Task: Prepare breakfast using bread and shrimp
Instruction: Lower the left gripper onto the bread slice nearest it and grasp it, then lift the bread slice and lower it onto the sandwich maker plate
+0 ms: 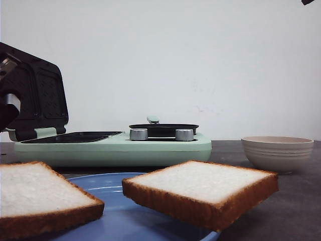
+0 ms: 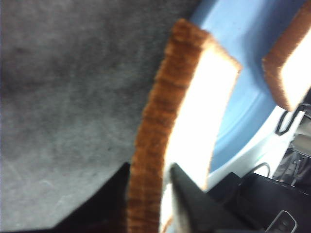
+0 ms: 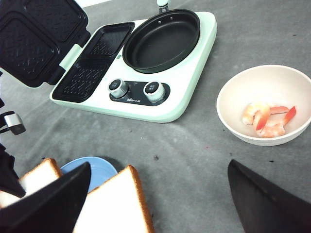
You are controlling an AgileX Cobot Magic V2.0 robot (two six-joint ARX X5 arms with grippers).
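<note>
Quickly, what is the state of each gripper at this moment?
Left gripper: closed on a slice of bread, gripping it by the crust edge.
Right gripper: open, holding nothing.

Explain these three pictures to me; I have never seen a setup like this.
A two-armed robot stands at a table, each arm ending in a gripper. One picture looks forward over the table; the others come from cameras on each wrist. On the grey table sit a green breakfast maker with open lid and black pan, a bowl of shrimp, and a blue plate with bread. The left gripper pinches one slice by its edge; the other slice lies on the plate. The right gripper hangs open, empty.
</note>
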